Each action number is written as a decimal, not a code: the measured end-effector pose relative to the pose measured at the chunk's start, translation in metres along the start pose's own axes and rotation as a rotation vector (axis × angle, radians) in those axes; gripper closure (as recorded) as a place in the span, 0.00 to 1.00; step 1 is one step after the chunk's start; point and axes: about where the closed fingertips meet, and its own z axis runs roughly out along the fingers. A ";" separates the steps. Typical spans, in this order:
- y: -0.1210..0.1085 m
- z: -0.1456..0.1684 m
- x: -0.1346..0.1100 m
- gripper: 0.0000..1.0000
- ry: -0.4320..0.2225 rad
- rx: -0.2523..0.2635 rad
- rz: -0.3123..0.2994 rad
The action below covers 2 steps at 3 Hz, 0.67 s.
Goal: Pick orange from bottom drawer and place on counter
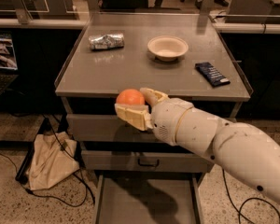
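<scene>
My gripper (133, 106) is shut on the orange (129, 97), a small round orange fruit, and holds it in the air in front of the counter's front edge, about level with the top. The white arm comes in from the lower right. The counter (130, 69) is the flat grey metal top of the cabinet. The bottom drawer (147, 204) stands pulled open below, and its grey floor shows only the arm's shadow.
On the counter lie a crumpled silver foil packet (106, 41) at back left, a beige bowl (167, 47) at back centre and a dark snack packet (212, 73) at right. Two shut grey drawers (144, 161) sit under the top. A beige bag (49, 160) lies on the floor at left.
</scene>
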 end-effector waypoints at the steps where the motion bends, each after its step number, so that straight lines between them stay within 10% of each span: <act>1: 0.000 0.000 0.000 1.00 0.000 0.000 0.000; 2: -0.010 0.005 -0.010 1.00 -0.023 0.014 -0.022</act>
